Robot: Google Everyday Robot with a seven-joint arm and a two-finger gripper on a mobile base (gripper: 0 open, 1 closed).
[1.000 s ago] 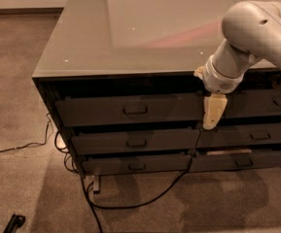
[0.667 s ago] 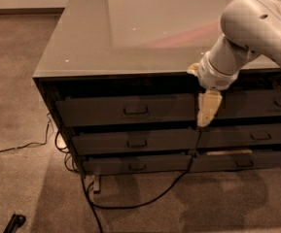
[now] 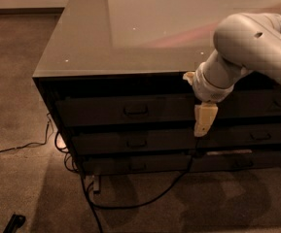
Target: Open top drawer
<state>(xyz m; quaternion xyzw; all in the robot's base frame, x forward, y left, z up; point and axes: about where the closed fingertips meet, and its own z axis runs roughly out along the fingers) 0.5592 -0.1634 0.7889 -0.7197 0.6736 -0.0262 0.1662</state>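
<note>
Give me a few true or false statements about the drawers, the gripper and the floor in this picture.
1. The gripper hangs to the right of the handle on the top drawer. True.
2. The top drawer is pulled all the way out. False: it looks shut, with its front in line with the fronts below it.
3. The gripper is closed around the handle. False: it hangs apart from the handle, near the drawer's right end.
4. Cables lie on the carpet in front of the cabinet. True.
5. The cabinet has only one row of drawers. False: three rows show.
</note>
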